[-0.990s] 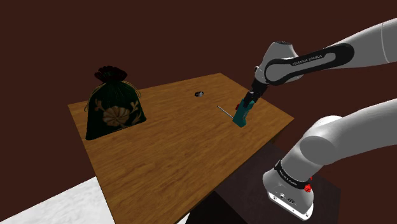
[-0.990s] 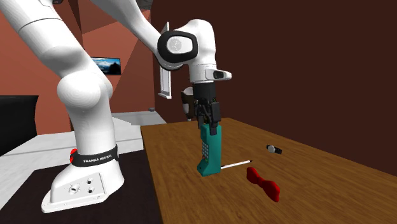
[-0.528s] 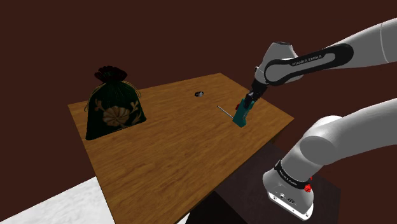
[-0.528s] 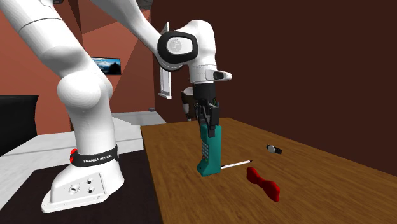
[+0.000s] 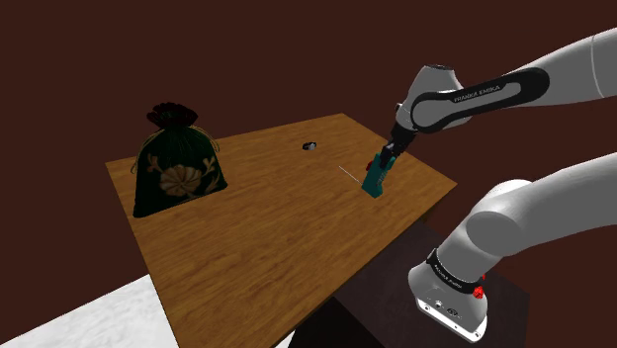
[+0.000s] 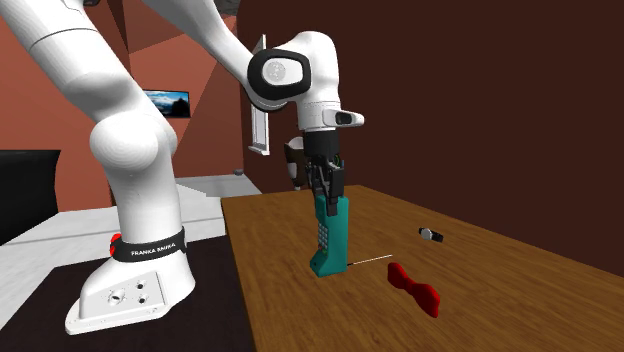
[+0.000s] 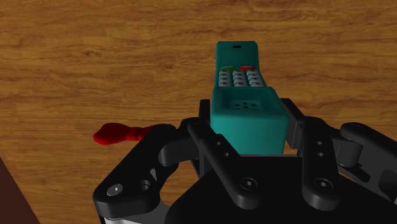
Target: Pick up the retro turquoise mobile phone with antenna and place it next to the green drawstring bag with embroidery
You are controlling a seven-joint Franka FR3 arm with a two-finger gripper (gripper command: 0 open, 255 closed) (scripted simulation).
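The turquoise phone stands upright near the wooden table's edge closest to the stand, its lower end at the surface. My gripper comes down on it from above and is shut on its upper end. In the wrist view both fingers press the phone's sides, keypad facing out. The second exterior view has the gripper clasping the phone, a thin stick lying beside it. The dark green embroidered drawstring bag sits at the table's far corner, towards the shoulder view's left.
A red bow-shaped object lies on the table just beyond the phone. A small dark object lies near the far edge. The robot's base stands on a dark stand by the table's near edge.
The fingers have come together on the phone's upper end. The phone stands in the same place, and the thin stick beside it now shows as a thinner line.
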